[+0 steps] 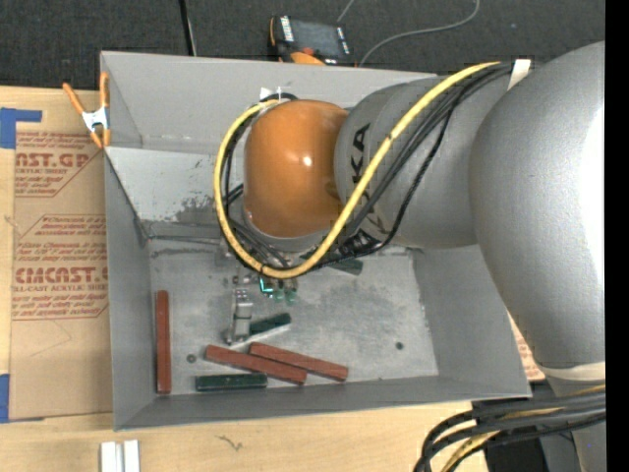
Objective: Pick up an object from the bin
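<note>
Two things sit closest together on the bin's floor: the jaws, hanging low at the end of the wrist, and a short dark green bar (273,320) lying flat just to their right in the camera view. Whether the jaws are parted or closed I cannot tell, since the wrist above hides much of them. Nothing can be seen gripped in them. I also cannot tell whether they touch the green bar's near end or merely stand beside it.

That bar is the likeliest target, in my judgement. It lies apart from its neighbours, so there is room to come down on either side of it.

Just in front, two red-brown bars (295,363) lie end-overlapping at a slant (a pair that would be awkward to separate). A second dark green bar (231,383) rests near the front wall. A third red-brown bar (162,342) lies well apart, running along the left wall, where a wall-side grasp would be cramped.

Above the jaws, the orange cover (295,170) caps the wrist, and a yellow cable (393,150) loops round it. The arm (550,214) reaches in from the right and bends downward, presumably so the jaws meet the grey bin (128,195) floor squarely from above.
</note>
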{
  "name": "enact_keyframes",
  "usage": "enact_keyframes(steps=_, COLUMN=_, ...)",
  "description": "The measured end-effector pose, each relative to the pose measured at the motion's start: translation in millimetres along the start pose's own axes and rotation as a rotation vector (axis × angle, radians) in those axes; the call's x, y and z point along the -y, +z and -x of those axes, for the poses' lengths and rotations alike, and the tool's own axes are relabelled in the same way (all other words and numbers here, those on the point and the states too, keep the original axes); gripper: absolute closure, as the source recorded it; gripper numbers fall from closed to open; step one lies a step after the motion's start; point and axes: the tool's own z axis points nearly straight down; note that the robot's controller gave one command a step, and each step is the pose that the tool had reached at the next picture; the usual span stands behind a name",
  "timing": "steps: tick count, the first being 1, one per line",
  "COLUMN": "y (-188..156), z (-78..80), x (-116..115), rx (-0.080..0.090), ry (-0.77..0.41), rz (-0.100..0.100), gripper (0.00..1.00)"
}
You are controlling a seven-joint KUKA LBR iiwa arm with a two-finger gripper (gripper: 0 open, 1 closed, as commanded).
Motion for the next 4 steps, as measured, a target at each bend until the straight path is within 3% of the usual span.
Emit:
enact_keyframes(steps=1, y=94, z=-26.2, x=21, rx=0.0, ry=-0.134, rz=-0.001, gripper=0.0)
enact_keyframes(steps=2, y=60, z=-23.5, x=56, rx=0.008, ry=0.074, rz=0.0, gripper=0.0)
enact_keyframes(steps=3, y=61, z=-22.2, x=44, rx=0.007, ry=0.148, rz=0.002, gripper=0.0)
enact_keyframes(steps=4, y=92, z=-29.2, x=54, rx=0.002, ry=0.164, rz=0.001, gripper=0.0)
